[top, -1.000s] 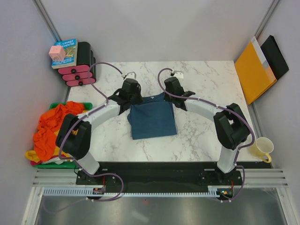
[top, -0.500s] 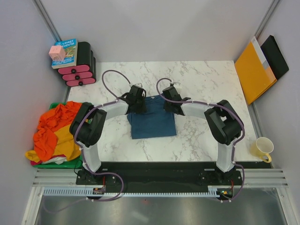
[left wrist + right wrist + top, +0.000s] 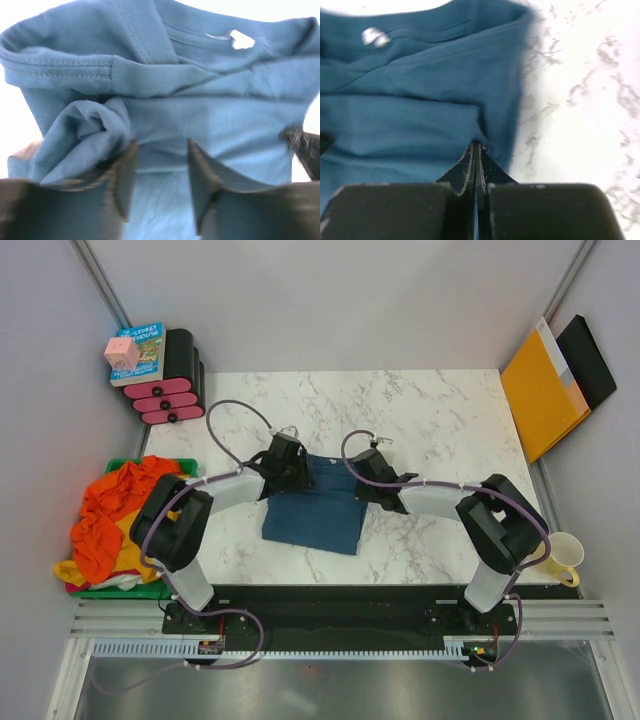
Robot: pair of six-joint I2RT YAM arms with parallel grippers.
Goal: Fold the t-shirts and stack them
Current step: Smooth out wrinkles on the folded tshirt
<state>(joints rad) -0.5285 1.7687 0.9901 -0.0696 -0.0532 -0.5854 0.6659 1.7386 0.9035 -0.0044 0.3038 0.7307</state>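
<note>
**Status at inspection.** The teal t-shirt (image 3: 312, 510) lies partly folded on the tabletop (image 3: 440, 420), under and between both grippers. The left gripper (image 3: 157, 150) has its jaws apart. The cloth spreads just ahead of and below its fingers (image 3: 122, 180), and a bunched wad of fabric sits against the finger on the left of its wrist view. The right gripper (image 3: 475, 150) is pressed together with its tips at the shirt's edge. I judge that it is pinching a thin fold there, though the caught layer is too slight to confirm. The orange and yellow t-shirts (image 3: 110, 515) are heaped well off to the outer side of the left gripper, not yet folded.

**Risks noted.**
1. One-sided hold. If I move the right arm while the left holds nothing, the shirt will drag and skew. Its outline from overhead is crooked as it lies.
2. The wad beside the left finger. Closing here could take several layers at once. Lifting away could snag the wad and pull the fold open.
3. Shallow pinch on the right. It sits at the very edge, so soft knit may slip out under tension.
4. Rumpled collar layers beyond the left gripper. Folding over them would set creases and leave a poor base for stacking.
</note>
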